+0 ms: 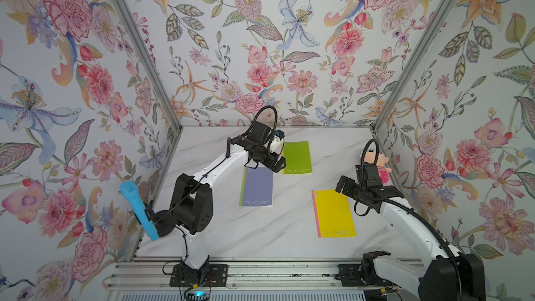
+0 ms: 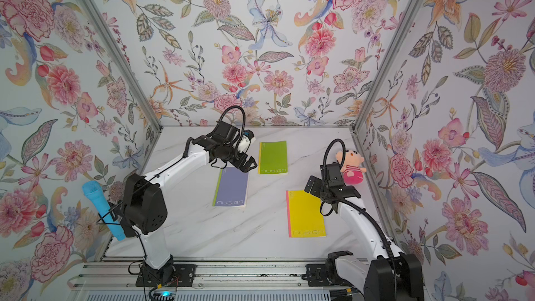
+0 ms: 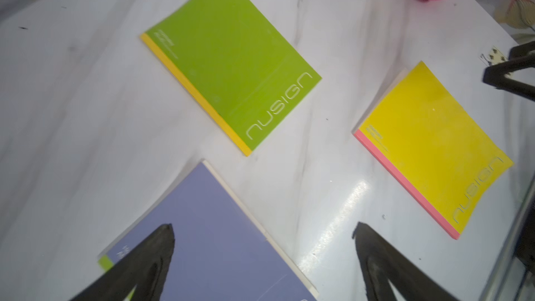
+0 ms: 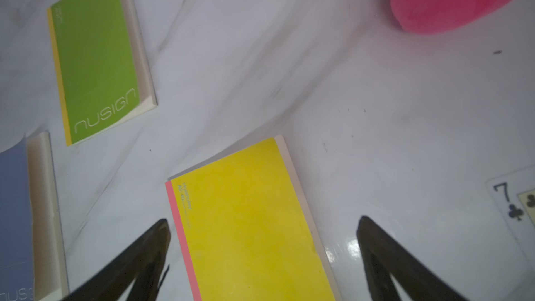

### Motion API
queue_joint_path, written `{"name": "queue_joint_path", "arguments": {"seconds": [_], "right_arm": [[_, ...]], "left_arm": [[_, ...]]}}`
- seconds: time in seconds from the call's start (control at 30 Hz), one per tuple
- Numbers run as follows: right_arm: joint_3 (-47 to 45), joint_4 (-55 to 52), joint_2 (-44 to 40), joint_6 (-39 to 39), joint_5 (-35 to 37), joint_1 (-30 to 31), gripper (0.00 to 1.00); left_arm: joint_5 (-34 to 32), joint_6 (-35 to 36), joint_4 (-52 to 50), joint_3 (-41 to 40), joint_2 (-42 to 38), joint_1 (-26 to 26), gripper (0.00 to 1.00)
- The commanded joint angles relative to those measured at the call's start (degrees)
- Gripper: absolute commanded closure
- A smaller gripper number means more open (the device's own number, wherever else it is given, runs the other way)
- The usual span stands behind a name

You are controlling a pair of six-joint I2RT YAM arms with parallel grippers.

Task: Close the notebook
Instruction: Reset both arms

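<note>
Black fingers (image 3: 150,262) of the left pincer (image 3: 263,227) are seen spread wide with nothing between them, held above the far edge of the purple notebook (image 1: 257,188). That notebook's far right corner is hidden beneath the pincer in both top views. It is laid shut and flat near the middle of the table (image 1: 260,241), and "nusign" is printed in thin pale letters along its near edge. The same word is read on the green notebook (image 1: 297,156), just beyond it, and on the yellow notebook (image 1: 334,214), nearer the right side; both are likewise shut. Small print by each spine cannot be read. The right pincer (image 4: 263,220) is held released too, above the yellow notebook's far end. A playing card (image 4: 518,207), cut off by the frame, is marked 7 with a club. A plush doll (image 2: 351,166) is partly hidden behind the right arm.
</note>
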Motion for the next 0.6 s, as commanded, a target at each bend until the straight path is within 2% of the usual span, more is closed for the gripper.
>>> {"name": "queue_joint_path", "arguments": {"seconds": [0.0,0.13,0.2,0.37,0.57], "right_arm": [[3.9,-0.2,1.2,-5.5,3.4,0.2,0.0],[3.3,5.8,0.5,-8.8,9.0,-1.1,0.0],[1.4,10.0,0.1,-11.0,9.4,-2.1,0.0],[-9.5,30.3,-4.0,-22.1,15.4,-0.5,0.0],[-17.1,42.9,-3.0,-27.5,7.5,-6.3,0.0]], "left_arm": [[-11.1,-0.6,13.5,-8.4,-6.2,4.4,0.0],[-15.8,-2.4,27.9,-22.2,-13.8,12.7,0.0],[-18.5,-2.6,36.2,-29.7,-18.5,16.5,0.0],[-22.8,-2.0,54.6,-45.9,-25.7,24.8,0.0],[-20.1,-2.6,67.5,-56.9,-26.7,33.0,0.0]]}}
